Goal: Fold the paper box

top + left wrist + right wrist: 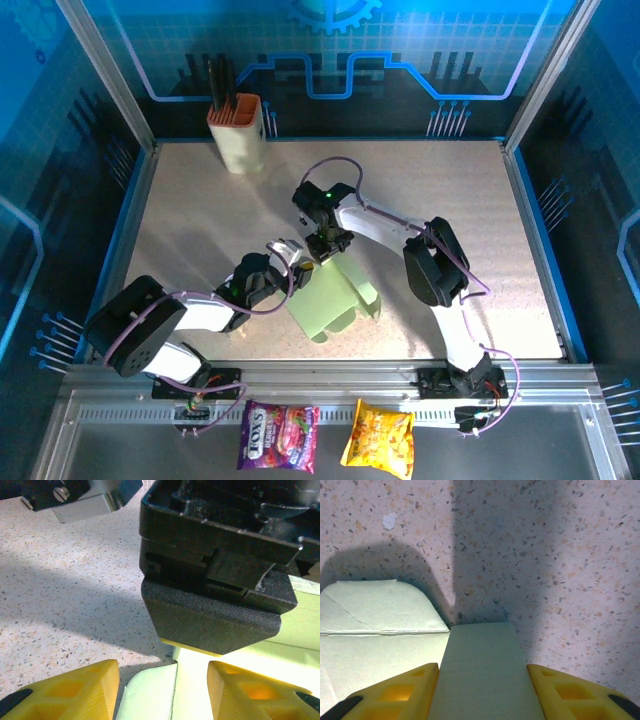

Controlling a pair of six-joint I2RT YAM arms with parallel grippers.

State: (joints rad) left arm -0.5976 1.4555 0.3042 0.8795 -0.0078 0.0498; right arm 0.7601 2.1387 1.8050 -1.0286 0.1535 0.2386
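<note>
The box (335,300) lies on the table (450,200) near the front, its long axis roughly near-to-far. The right gripper (482,675) is open around a flap. The left gripper (163,670) is open too and holds nothing.

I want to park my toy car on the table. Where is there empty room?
The far right of the table, between the right arm and the table's right edge, is bare. So is the left side, between the holder and the left arm. The middle is crowded: the left gripper and right gripper meet over the paper box.
</note>
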